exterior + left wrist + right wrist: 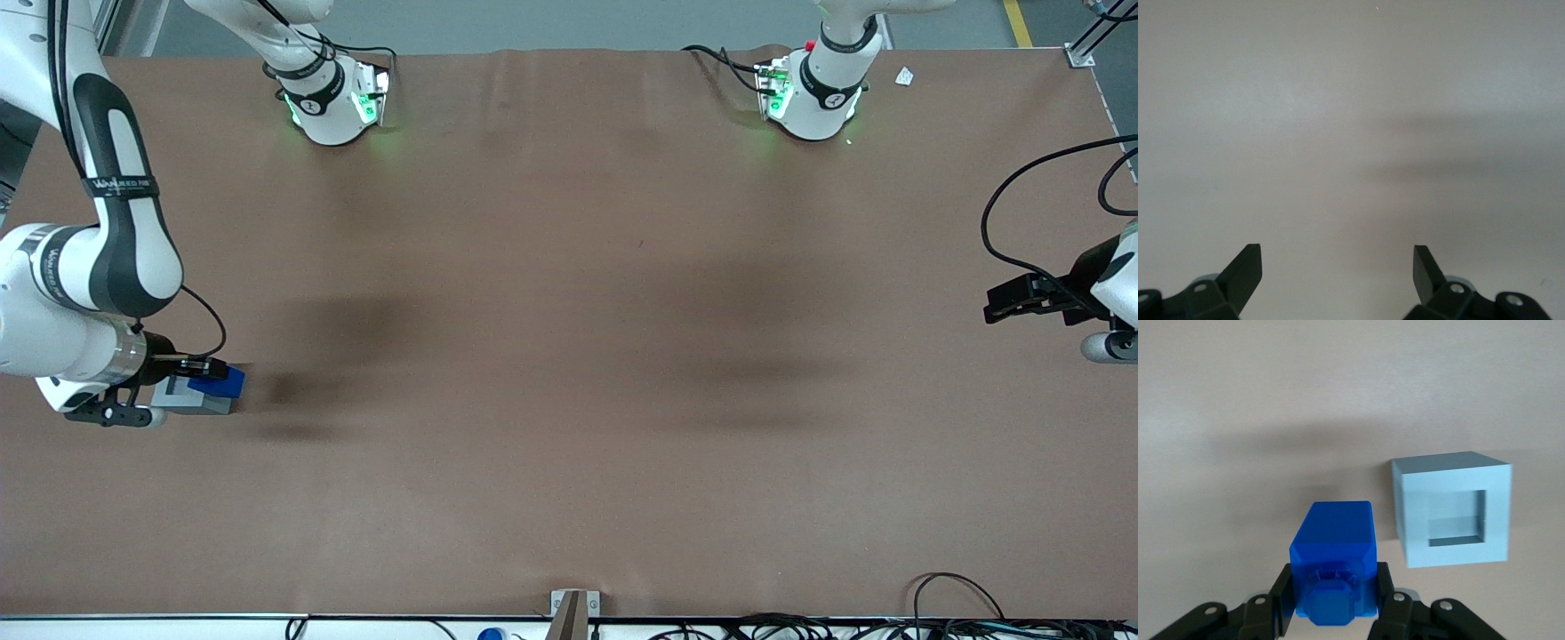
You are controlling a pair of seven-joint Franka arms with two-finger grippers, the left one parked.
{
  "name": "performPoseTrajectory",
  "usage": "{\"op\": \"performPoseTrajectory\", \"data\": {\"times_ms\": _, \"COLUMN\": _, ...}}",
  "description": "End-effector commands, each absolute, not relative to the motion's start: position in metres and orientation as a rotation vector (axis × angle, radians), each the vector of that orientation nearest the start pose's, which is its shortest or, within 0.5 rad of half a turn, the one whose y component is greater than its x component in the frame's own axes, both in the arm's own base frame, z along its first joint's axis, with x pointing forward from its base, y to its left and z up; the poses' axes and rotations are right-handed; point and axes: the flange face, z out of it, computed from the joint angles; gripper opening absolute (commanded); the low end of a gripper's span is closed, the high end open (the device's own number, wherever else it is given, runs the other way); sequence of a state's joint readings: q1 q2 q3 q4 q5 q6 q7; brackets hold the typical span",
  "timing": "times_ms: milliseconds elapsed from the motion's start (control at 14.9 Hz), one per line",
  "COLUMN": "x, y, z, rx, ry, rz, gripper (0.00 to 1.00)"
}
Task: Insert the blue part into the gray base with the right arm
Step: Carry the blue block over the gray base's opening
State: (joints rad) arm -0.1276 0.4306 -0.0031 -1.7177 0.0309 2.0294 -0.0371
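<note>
1. One step done: the right arm's black two-finger gripper [1335, 603], at the working arm's end of the brown table [569, 356], clamps the small bright-blue plastic block [1335, 557].
2. Insertion remains: the light-gray recessed cube base [1451, 510] sits just beside the block, its square recess empty.

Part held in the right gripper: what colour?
Bright blue: the blue part, clamped in the gripper; clearest in the right wrist view.
</note>
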Motion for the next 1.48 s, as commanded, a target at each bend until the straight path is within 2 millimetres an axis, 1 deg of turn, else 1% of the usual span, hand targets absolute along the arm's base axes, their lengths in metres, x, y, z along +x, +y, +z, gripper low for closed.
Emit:
{"op": "performPoseTrajectory", "data": {"times_ms": 0, "x": 0.641, "y": -0.106, "z": 0.333, "rx": -3.097, "ry": 0.154, "rz": 0.178, "gripper": 0.02}}
{"op": "performPoseTrajectory", "data": {"times_ms": 134, "x": 0.641, "y": -0.117, "z": 0.335, "rx": -3.097, "ry": 0.176, "rz": 0.171, "gripper": 0.02}}
{"op": "performPoseTrajectory", "data": {"times_ms": 336, "x": 0.640, "y": -0.125, "z": 0.335, "rx": -3.097, "ry": 0.190, "rz": 0.168, "gripper": 0.01}}
{"op": "performPoseTrajectory", "data": {"times_ms": 672, "x": 0.633, "y": -0.156, "z": 0.332, "rx": -3.107, "ry": 0.142, "rz": 0.177, "gripper": 0.01}}
{"op": "performPoseTrajectory", "data": {"times_ms": 807, "x": 0.632, "y": -0.160, "z": 0.331, "rx": -3.105, "ry": 0.061, "rz": 0.177, "gripper": 0.01}}
{"op": "performPoseTrajectory", "data": {"times_ms": 941, "x": 0.630, "y": -0.164, "z": 0.330, "rx": -3.105, "ry": 0.058, "rz": 0.177, "gripper": 0.01}}
{"op": "performPoseTrajectory", "data": {"times_ms": 1210, "x": 0.631, "y": -0.159, "z": 0.327, "rx": -3.111, "ry": 0.033, "rz": 0.182, "gripper": 0.01}}
{"op": "performPoseTrajectory", "data": {"times_ms": 1412, "x": 0.630, "y": -0.162, "z": 0.327, "rx": -3.131, "ry": 0.024, "rz": 0.191, "gripper": 0.01}}
